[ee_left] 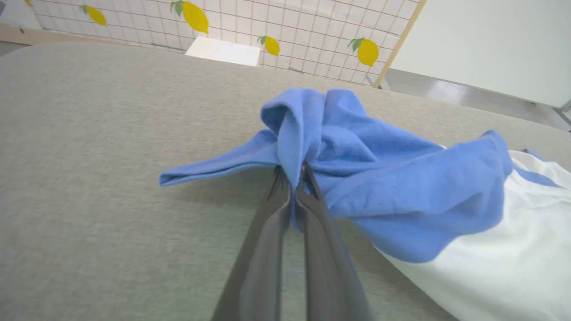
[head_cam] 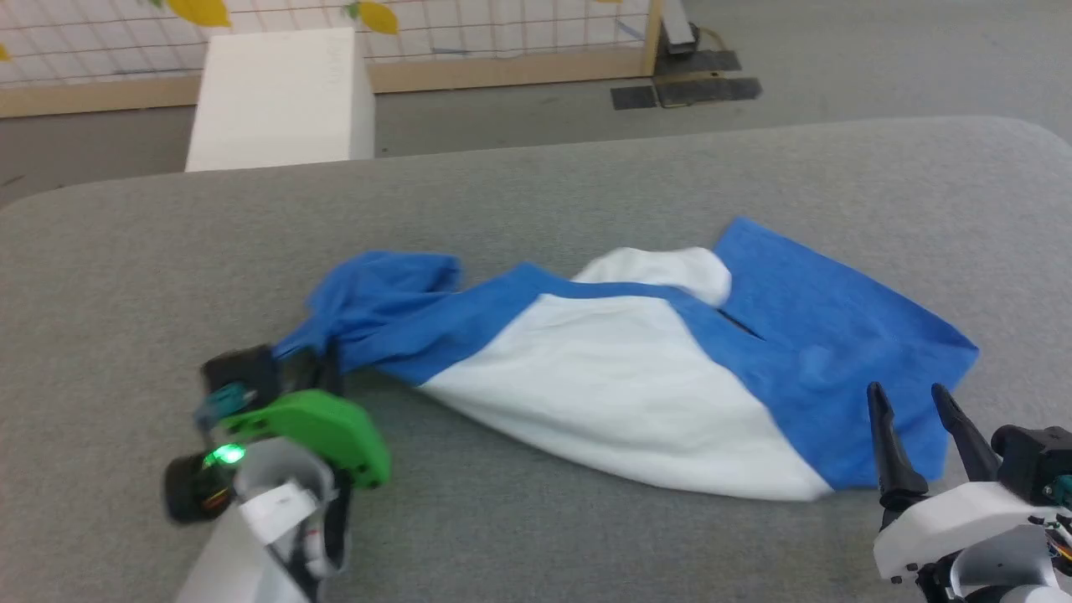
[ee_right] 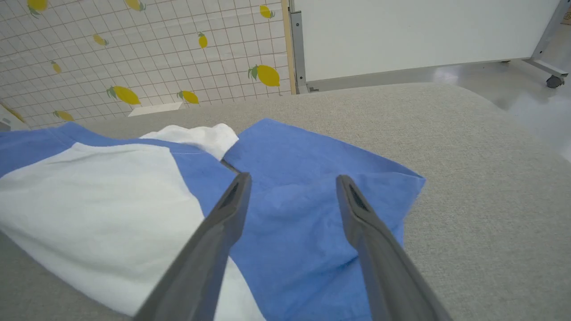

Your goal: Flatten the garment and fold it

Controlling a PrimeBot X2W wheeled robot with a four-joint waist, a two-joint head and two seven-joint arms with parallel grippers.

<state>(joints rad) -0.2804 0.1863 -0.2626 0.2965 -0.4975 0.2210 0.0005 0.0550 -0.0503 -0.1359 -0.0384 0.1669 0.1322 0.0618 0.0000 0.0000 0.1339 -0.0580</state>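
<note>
The garment (head_cam: 620, 377), white in the body with royal-blue sleeves, lies crumpled across the grey table (head_cam: 536, 184). One blue sleeve (head_cam: 377, 293) is bunched at its left end. My left gripper (ee_left: 292, 176) is shut on that sleeve (ee_left: 312, 133), a fold of blue cloth pinched between its fingers (ee_left: 267, 232). In the head view the left gripper (head_cam: 322, 356) sits at the sleeve's near edge. The other sleeve (head_cam: 829, 335) lies flat on the right. My right gripper (head_cam: 909, 389) hovers open over that sleeve's near part (ee_right: 303, 214), with nothing between its fingers (ee_right: 357, 209).
A white box (head_cam: 280, 96) stands on the floor beyond the table's far left edge. A lemon-patterned grid wall (ee_right: 147, 53) with a wooden base runs behind it. The table's rounded far-right corner (head_cam: 1005, 134) lies beyond the garment.
</note>
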